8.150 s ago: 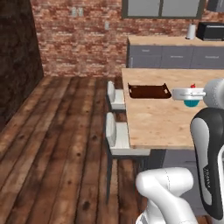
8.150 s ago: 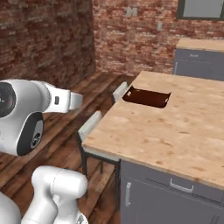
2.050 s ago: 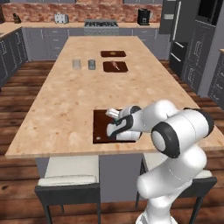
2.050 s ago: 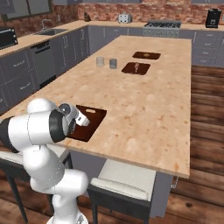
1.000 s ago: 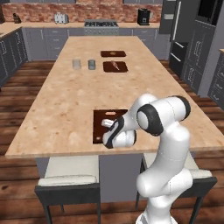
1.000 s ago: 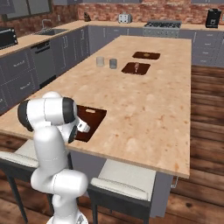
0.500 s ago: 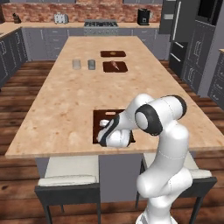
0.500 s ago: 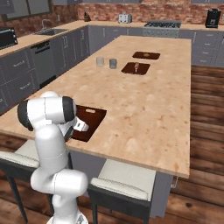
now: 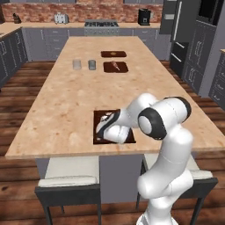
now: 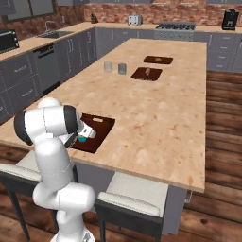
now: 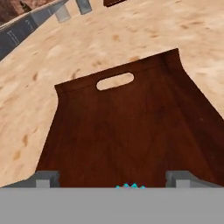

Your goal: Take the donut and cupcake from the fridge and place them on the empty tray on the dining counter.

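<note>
No readable text anywhere in these views.

The dining counter (image 9: 61,110) has a plain speckled top with no lettering, and the tray (image 11: 131,131) is bare dark wood with only its slot handle. The two far trays (image 10: 146,73) carry no labels, nor do the two small grey cups (image 9: 83,65) beside them. The fridge (image 9: 176,26) shows no legible panel or brand (it is too small and dark to make out any marks). The small appliances on the back counter (image 9: 61,18) are too blurred to show any brand or number.
</note>
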